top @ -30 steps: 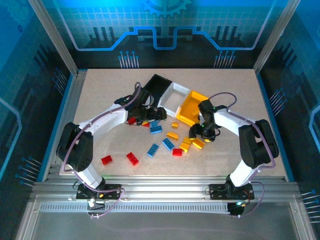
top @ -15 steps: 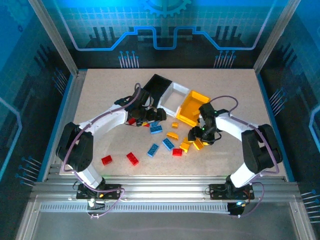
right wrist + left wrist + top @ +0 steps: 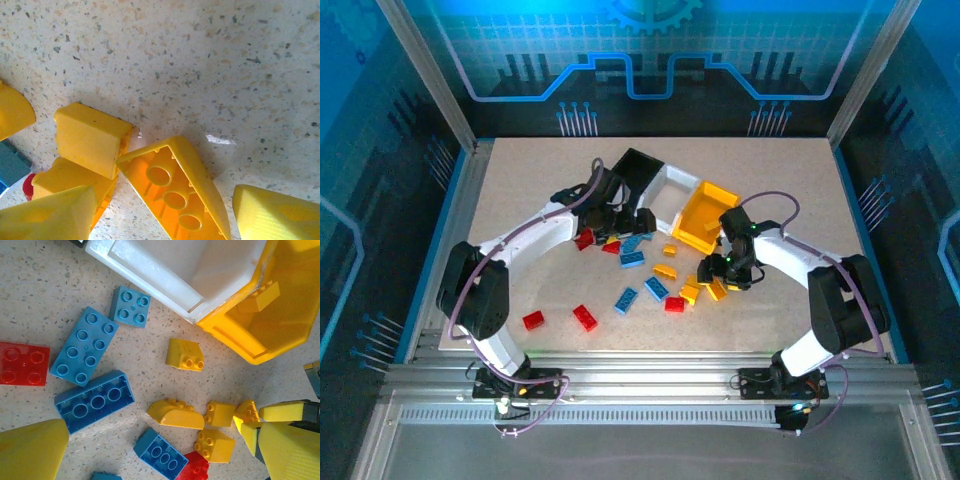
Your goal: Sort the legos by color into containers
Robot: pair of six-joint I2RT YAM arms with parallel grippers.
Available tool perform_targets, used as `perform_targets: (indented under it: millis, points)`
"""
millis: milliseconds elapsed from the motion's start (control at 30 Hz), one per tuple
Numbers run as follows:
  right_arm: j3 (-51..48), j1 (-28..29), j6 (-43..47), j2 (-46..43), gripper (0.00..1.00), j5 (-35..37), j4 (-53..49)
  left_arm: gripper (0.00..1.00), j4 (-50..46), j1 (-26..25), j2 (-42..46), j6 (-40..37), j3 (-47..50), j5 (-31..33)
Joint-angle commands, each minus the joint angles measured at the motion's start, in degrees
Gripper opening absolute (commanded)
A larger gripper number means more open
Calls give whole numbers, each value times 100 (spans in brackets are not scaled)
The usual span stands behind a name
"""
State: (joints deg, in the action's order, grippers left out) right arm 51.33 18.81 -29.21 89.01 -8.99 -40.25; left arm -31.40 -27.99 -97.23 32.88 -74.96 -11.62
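The joined bins stand at the back: black [image 3: 638, 168], white [image 3: 672, 195] and yellow-orange [image 3: 706, 216]. Red, blue and yellow legos lie scattered in front of them. My left gripper [image 3: 623, 224] hovers open [image 3: 160, 455] over blue bricks [image 3: 82, 345], a curved yellow brick [image 3: 175, 415] and a red brick [image 3: 22, 364], holding nothing. My right gripper [image 3: 719, 277] is low over the yellow pile. Its open fingers [image 3: 165, 215] straddle a long yellow brick [image 3: 175, 192] that lies studs down on the table, with small gaps on both sides.
Two red bricks [image 3: 533, 320] [image 3: 585, 317] lie apart near the front left. Blue bricks [image 3: 626, 299] and a red one [image 3: 674, 304] sit mid-table. A yellow brick [image 3: 257, 295] lies inside the yellow bin. The blue frame edge [image 3: 470, 200] borders the table.
My left gripper has shifted slightly up and right toward the bins. My right gripper has stayed about where it was over the yellow pile. No brick has been lifted.
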Motion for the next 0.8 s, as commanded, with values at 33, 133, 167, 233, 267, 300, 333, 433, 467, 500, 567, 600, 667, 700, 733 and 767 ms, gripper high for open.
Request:
perform_targets:
  millis: [33,133,167,233,267,300,333,433,467,500,567,600,667,700,733,767]
  points:
    - [105,61,255,-158,74,117,-227,99,-75,-40,250,4,144,78]
    - [128,75,360,-84,74,92,-234,99,-8,-44,433,57,394,105]
    - [140,79,383,-47,73,91,-246,99,-13,-40,486,54,454,123]
    - [162,82,443,-21,72,82,-263,99,-41,-38,558,34,524,150]
    - [168,80,457,-24,72,102,-279,99,-57,-40,588,27,541,158]
    - [190,83,473,-41,71,126,-305,99,-75,-37,615,26,552,169]
    - [201,94,494,-60,71,143,-297,99,-93,-39,647,33,552,173]
    - [193,114,530,-96,69,172,-316,99,-112,-39,784,62,617,208]
    - [186,123,550,-92,69,161,-317,99,-103,-39,838,74,667,237]
    - [193,137,564,-71,68,157,-322,99,-83,-40,886,89,735,252]
    - [225,158,614,-11,68,171,-350,99,-36,-36,966,135,868,261]
    - [260,167,640,29,67,196,-384,99,7,-37,1012,167,940,257]
    - [296,197,679,95,66,271,-420,99,76,-39,1086,207,1089,249]
    - [311,207,685,128,65,326,-446,99,81,-40,1114,223,1141,249]
    - [321,214,668,166,63,390,-465,99,90,-35,1149,228,1195,248]
    - [304,218,670,177,62,398,-447,99,94,-39,1181,229,1246,248]
